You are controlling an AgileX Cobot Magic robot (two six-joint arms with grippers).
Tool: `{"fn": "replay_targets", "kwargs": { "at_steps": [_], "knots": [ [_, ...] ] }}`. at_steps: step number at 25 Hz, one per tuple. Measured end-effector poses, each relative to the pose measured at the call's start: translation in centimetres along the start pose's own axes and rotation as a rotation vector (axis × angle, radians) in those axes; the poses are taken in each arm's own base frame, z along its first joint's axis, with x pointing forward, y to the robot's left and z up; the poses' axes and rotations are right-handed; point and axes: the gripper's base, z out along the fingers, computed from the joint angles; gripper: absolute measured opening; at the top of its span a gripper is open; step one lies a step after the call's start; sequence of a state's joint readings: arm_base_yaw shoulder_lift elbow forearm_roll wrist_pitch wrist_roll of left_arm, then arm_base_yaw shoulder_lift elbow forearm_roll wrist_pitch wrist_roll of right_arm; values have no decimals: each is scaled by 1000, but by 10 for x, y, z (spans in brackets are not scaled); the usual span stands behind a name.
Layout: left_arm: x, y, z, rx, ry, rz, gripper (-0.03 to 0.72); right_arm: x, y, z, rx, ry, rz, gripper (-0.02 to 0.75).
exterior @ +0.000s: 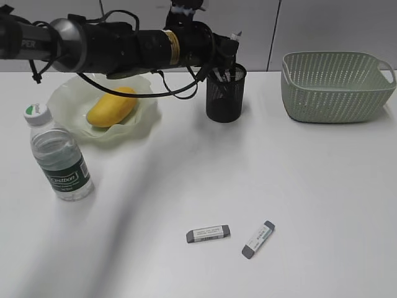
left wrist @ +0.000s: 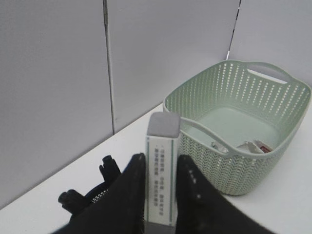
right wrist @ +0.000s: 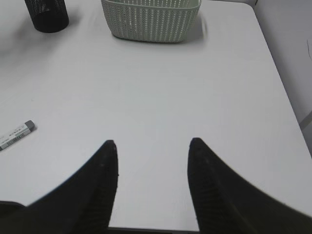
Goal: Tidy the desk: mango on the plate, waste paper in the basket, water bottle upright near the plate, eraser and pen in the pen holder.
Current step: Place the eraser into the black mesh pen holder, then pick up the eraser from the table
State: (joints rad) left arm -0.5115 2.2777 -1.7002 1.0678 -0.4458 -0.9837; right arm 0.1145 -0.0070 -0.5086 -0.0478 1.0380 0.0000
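My left gripper (left wrist: 158,158) is shut on a white eraser (left wrist: 163,141) with grey ends, held upright just above the black mesh pen holder (exterior: 225,99). Dark pen tops (left wrist: 109,165) stick out of the holder beside the jaws. Two more erasers (exterior: 208,233) (exterior: 258,239) lie flat on the desk (exterior: 298,186) at the front. The mango (exterior: 111,106) lies on the ruffled green plate (exterior: 65,102). The water bottle (exterior: 61,155) stands upright in front of the plate. The waste paper (left wrist: 253,146) lies in the basket (left wrist: 195,146). My right gripper (right wrist: 153,146) is open and empty above bare desk.
The left arm (exterior: 111,40) spans the back of the desk from the left, over the plate. The basket (exterior: 335,87) stands at the back right. In the right wrist view one eraser (right wrist: 17,134) lies at the left, with the basket (right wrist: 151,22) and pen holder (right wrist: 47,14) beyond.
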Motion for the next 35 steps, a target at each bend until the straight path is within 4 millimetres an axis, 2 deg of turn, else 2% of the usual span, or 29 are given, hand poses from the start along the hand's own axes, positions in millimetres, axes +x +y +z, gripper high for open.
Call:
{"fn": "replay_targets", "kwargs": {
  "at_steps": [3, 9, 11, 13, 15, 20, 23, 26, 28, 29, 32, 35],
  "knots": [
    [7, 3, 7, -1, 3, -3, 139, 0, 0, 0, 0, 0, 0, 383],
    [14, 9, 9, -57, 45, -3, 147, 0, 0, 0, 0, 0, 0, 383],
    [14, 9, 9, -61, 47, -4, 185, 0, 0, 0, 0, 0, 0, 383],
    [13, 9, 9, -64, 43, -15, 269, 0, 0, 0, 0, 0, 0, 383],
    [13, 10, 9, -69, 36, -35, 316, 0, 0, 0, 0, 0, 0, 383],
    [12, 10, 9, -75, 26, -59, 344, 0, 0, 0, 0, 0, 0, 383],
    [-2, 8, 3, -75, 7, -70, 335, 0, 0, 0, 0, 0, 0, 383],
    [-35, 0, -16, -50, -8, -61, 305, 0, 0, 0, 0, 0, 0, 383],
    [-57, -12, -40, -25, 11, -42, 279, 0, 0, 0, 0, 0, 0, 383],
    [-61, -17, -52, -12, 43, -7, 264, 0, 0, 0, 0, 0, 0, 383],
    [-64, -31, -96, 39, 130, -75, 238, 0, 0, 0, 0, 0, 0, 383],
    [-50, -34, -142, 52, 201, -217, 231, 0, 0, 0, 0, 0, 0, 383]
  ]
}}
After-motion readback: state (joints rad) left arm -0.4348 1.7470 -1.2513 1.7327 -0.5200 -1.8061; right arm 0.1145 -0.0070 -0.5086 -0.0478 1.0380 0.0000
